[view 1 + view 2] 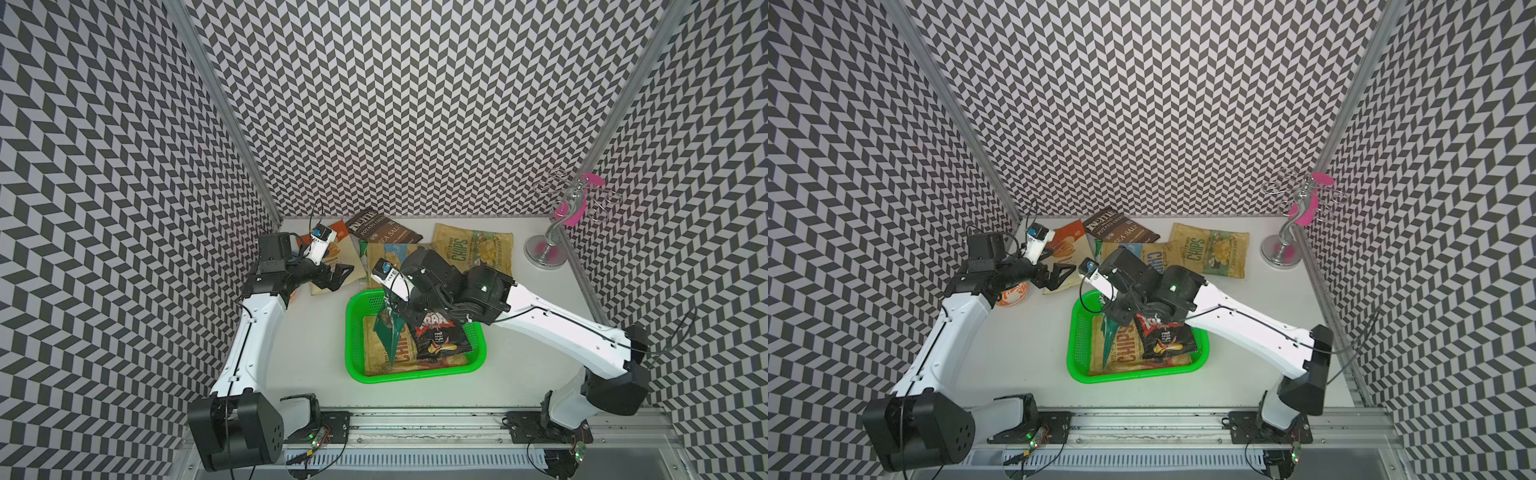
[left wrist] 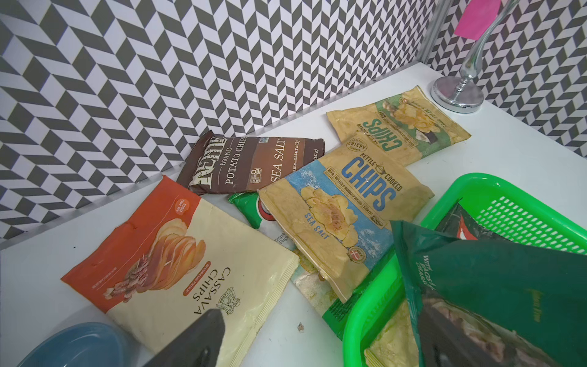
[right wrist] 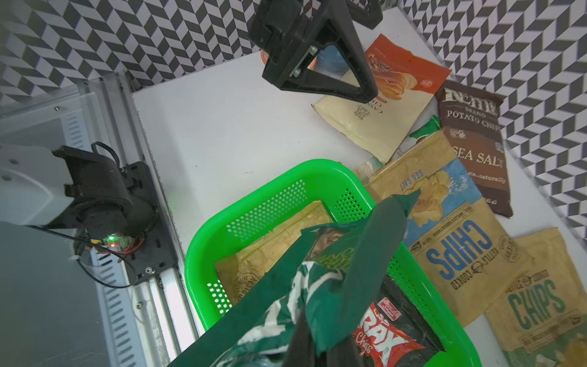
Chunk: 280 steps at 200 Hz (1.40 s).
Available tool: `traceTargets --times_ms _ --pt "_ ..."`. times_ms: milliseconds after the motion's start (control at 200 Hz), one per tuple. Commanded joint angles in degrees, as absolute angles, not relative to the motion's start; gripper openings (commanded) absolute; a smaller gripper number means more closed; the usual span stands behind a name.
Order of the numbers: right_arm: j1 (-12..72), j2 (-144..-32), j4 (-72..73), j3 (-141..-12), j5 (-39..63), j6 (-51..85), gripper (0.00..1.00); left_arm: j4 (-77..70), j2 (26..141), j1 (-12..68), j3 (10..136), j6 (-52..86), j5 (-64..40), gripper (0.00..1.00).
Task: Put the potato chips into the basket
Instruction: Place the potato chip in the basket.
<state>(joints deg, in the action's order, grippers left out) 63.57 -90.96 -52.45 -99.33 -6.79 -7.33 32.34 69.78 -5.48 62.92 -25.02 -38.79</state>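
Right end effector (image 1: 391,314) is being held clamped on a dark green chip bag (image 1: 385,332) dangling over the bright green perforated plastic basket (image 1: 352,332), toward its far end; a low, flat release is being called for.

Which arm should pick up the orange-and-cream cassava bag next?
Left. The left gripper is open and hangs high over the cassava bag, while the right gripper is shut on the dark green bag above the basket and must release it first.

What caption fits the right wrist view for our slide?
Right gripper holds a dark green bag over the basket, where a tan bag and a black bag lie.
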Motion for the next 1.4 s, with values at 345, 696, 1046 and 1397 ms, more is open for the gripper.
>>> traceTargets --times_ms 345,696,1046,1397 --pt "64.80 -61.70 -17.84 -72.35 -4.61 -26.77 0.00 35.71 68.97 -3.21 62.50 -32.36 -48.67 0.99" --pt "64.73 -60.41 -17.28 -71.09 -0.30 -28.73 0.00 43.53 68.80 1.55 62.14 -44.38 -59.16 0.99" --pt "64.68 -58.54 -11.53 -68.19 8.55 -33.16 0.00 54.38 68.44 2.55 60.91 -61.77 -69.29 0.98" --pt "64.64 -57.52 -12.61 -68.21 13.43 -34.07 0.00 67.91 70.75 3.08 62.87 -78.18 -71.45 0.99"
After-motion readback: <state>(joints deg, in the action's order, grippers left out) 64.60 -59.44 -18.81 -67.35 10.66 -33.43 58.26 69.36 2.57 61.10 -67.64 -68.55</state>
